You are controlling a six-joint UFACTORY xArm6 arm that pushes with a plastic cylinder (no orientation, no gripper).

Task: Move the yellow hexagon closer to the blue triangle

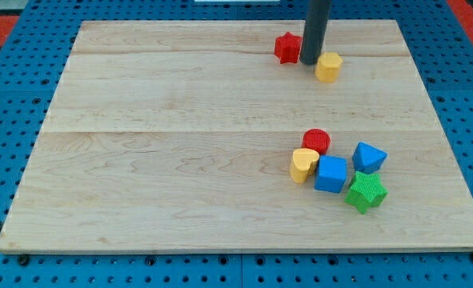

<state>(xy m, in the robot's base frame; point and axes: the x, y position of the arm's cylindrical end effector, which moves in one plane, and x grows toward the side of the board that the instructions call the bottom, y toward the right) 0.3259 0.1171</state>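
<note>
My tip (310, 62) sits upper right of centre, between the red star (286, 48) and the yellow hexagon (328, 67), just beside both; a bare rod, it grips nothing. Lower right, well apart, the blue triangle (369, 157) clusters with red cylinder (317, 142), yellow heart (303, 165), blue cube (330, 174) and green star (366, 192)

Yellow hexagon (328, 66), blue triangle (369, 157), pale wooden board (180, 160).

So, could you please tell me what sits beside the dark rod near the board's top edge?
Just left of my tip sits the red star block, its right side in view. The yellow hexagon lies just to the tip's right, uncovered.
</note>
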